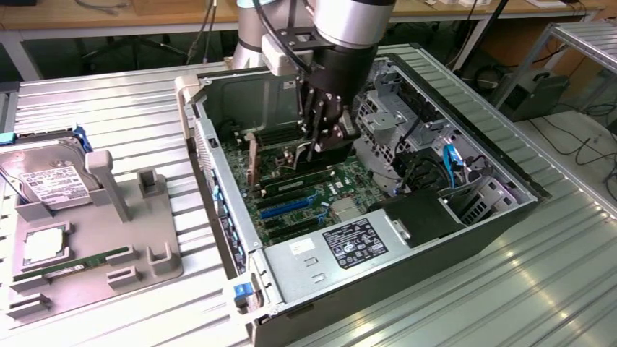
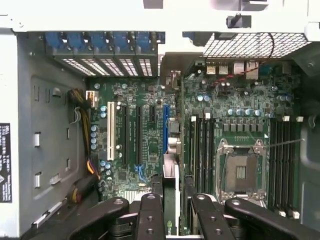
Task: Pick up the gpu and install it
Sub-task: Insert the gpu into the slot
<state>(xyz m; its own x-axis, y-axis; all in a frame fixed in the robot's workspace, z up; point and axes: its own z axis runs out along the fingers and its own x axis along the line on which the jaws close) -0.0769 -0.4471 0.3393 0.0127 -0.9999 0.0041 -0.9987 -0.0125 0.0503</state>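
Where a ribbed metal table (image 1: 540, 289) stands, open computer case (image 1: 501, 217), end effector (image 2: 172, 212) gripping gpu (image 2: 171, 200).

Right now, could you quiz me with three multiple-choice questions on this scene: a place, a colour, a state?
1. Where does the hard drive lie? A in a drawer; B on the grey tray; C on the floor.
2. What colour is the memory stick? A red; B white; C green.
3. What is the pincer doing? A holding the gpu inside the computer case; B hanging empty over the tray; C pressing the hard drive.

Answers: B, it sits on the tray at the exterior view's left. C, it lies green on the tray. A, the wrist view shows the card edge-on between its fingers.
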